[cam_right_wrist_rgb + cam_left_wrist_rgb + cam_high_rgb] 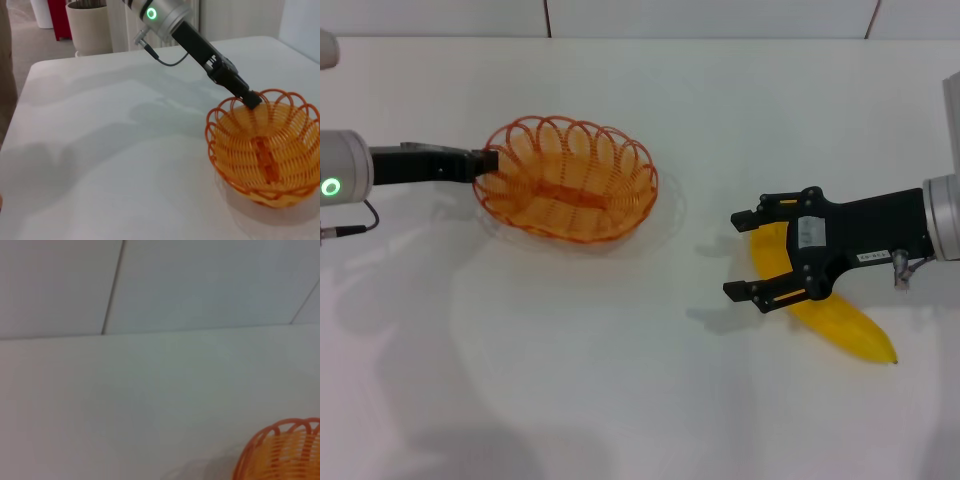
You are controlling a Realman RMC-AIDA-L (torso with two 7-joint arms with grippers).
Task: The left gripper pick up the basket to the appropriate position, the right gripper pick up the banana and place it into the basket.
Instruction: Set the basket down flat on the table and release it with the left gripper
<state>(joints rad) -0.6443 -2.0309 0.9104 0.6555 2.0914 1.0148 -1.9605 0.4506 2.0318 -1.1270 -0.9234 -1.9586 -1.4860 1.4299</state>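
The orange wire basket (570,190) sits at the left middle of the white table. My left gripper (485,162) reaches in from the left and is shut on the basket's left rim. The right wrist view shows the basket (265,150) with that left gripper (249,99) pinching its far rim. A bit of the basket (287,455) shows in the left wrist view. The yellow banana (835,318) lies on the table at the right. My right gripper (745,255) is open, above the banana's far end.
The white table (620,370) runs back to a tiled wall (720,15). In the right wrist view, a pale pot (90,25) and a red object (60,20) stand on the floor beyond the table's edge.
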